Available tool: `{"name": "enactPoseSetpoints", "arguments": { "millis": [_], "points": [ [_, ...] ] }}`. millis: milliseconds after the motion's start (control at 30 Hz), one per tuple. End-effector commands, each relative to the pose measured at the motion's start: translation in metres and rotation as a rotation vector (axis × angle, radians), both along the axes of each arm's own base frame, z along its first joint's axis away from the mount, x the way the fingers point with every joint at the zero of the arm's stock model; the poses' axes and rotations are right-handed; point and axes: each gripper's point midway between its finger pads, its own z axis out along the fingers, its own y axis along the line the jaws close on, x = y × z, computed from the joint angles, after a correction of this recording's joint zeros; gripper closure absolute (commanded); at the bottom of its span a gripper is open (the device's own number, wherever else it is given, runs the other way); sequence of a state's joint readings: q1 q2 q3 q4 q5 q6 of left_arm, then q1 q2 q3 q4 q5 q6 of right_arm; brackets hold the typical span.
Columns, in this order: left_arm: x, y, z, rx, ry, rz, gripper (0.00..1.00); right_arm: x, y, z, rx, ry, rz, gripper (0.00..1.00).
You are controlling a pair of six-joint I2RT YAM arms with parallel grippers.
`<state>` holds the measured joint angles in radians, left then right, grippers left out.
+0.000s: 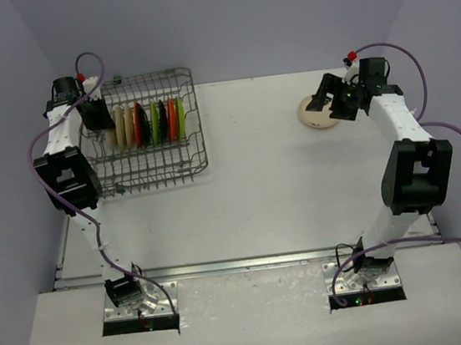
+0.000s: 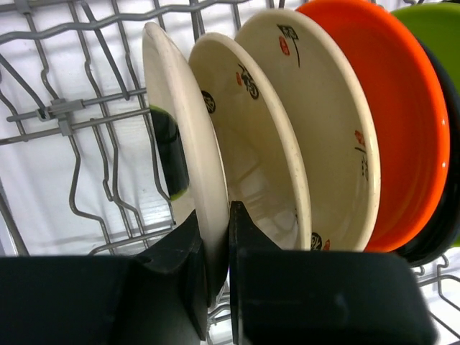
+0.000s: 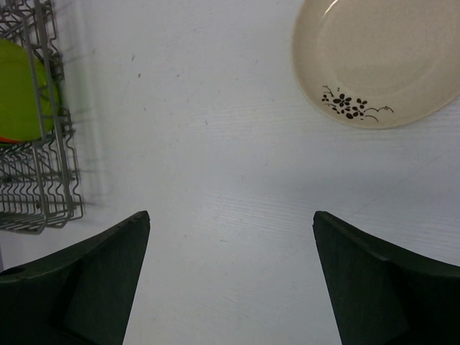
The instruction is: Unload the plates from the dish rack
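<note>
The grey wire dish rack (image 1: 197, 147) stands at the back left and holds several plates on edge: cream (image 1: 129, 124), orange (image 1: 172, 119), lime green (image 1: 179, 113) and black. My left gripper (image 1: 99, 114) reaches into the rack's left end. In the left wrist view it (image 2: 214, 230) is shut on the rim of the leftmost cream plate (image 2: 180, 129), which stands upright beside two more cream plates (image 2: 323, 129) and an orange one (image 2: 406, 115). My right gripper (image 3: 230, 215) is open and empty, above the table beside a cream plate (image 3: 381, 57) that lies flat at the back right (image 1: 314, 117).
The rack's wire tines and floor (image 2: 72, 108) surround the left gripper. The rack's corner (image 3: 43, 194) with a lime plate (image 3: 21, 100) shows at the left of the right wrist view. White table (image 1: 265, 177) lies between the rack and the flat plate.
</note>
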<state>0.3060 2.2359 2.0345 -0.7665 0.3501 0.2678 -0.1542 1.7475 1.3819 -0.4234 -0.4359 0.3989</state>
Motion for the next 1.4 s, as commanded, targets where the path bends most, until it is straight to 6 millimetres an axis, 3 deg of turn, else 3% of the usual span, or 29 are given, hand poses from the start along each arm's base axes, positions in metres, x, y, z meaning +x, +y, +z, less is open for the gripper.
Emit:
{"name": "enactPoseSetpoints", "arguments": {
  "millis": [0, 133, 300, 367, 533, 667, 767, 800, 833, 867, 900, 933, 967, 1067, 1133, 1267, 1367],
  "points": [
    [0.012, 0.013, 0.036, -0.047, -0.089, 0.03, 0.99, -0.003, 0.013, 0.025, 0.04, -0.061, 0.025, 0.06],
    [0.015, 0.018, 0.053, -0.061, -0.117, 0.049, 1.0, -0.008, 0.02, 0.025, 0.06, -0.056, 0.033, 0.06],
    [0.019, 0.024, 0.086, -0.072, -0.18, 0.056, 1.0, -0.012, 0.024, 0.028, 0.078, -0.055, 0.042, 0.06],
    [0.02, 0.022, 0.108, -0.095, -0.228, 0.041, 1.0, -0.013, 0.026, 0.031, 0.087, -0.058, 0.044, 0.06],
    [0.007, -0.006, 0.181, -0.078, -0.403, -0.097, 1.0, -0.013, 0.033, 0.051, 0.118, -0.098, 0.06, 0.05],
    [-0.011, -0.043, 0.21, 0.141, -0.489, -0.26, 1.0, -0.01, 0.037, 0.075, 0.135, -0.144, 0.073, 0.05],
    [-0.04, -0.101, 0.193, 0.496, -0.515, -0.5, 1.0, -0.01, 0.047, 0.099, 0.172, -0.189, 0.13, 0.06],
    [-0.039, -0.128, 0.198, 0.57, -0.577, -0.566, 1.0, -0.011, 0.052, 0.104, 0.188, -0.197, 0.154, 0.06],
    [-0.051, -0.154, 0.212, 0.68, -0.668, -0.62, 1.0, -0.014, 0.058, 0.11, 0.209, -0.208, 0.188, 0.06],
    [-0.073, -0.169, 0.2, 0.809, -0.69, -0.671, 1.0, -0.016, 0.065, 0.117, 0.229, -0.221, 0.222, 0.06],
    [-0.086, -0.184, 0.17, 0.911, -0.665, -0.752, 1.0, -0.019, 0.071, 0.122, 0.245, -0.227, 0.247, 0.06],
    [-0.098, -0.211, 0.167, 0.987, -0.717, -0.813, 1.0, -0.023, 0.077, 0.125, 0.262, -0.227, 0.274, 0.07],
    [-0.113, -0.21, 0.151, 1.086, -0.691, -0.857, 1.0, -0.026, 0.083, 0.126, 0.267, -0.226, 0.292, 0.07],
    [-0.144, -0.257, 0.154, 1.25, -0.841, -0.985, 1.0, -0.042, 0.112, 0.122, 0.289, -0.191, 0.376, 0.08],
    [-0.166, -0.282, 0.137, 1.312, -0.904, -1.073, 1.0, -0.052, 0.127, 0.118, 0.293, -0.172, 0.425, 0.09],
    [-0.198, -0.299, 0.125, 1.504, -1.039, -1.189, 1.0, -0.081, 0.173, 0.098, 0.285, -0.095, 0.558, 0.11],
    [-0.215, -0.31, 0.121, 1.551, -1.132, -1.229, 1.0, -0.094, 0.192, 0.08, 0.257, -0.052, 0.612, 0.12]
  ]
}}
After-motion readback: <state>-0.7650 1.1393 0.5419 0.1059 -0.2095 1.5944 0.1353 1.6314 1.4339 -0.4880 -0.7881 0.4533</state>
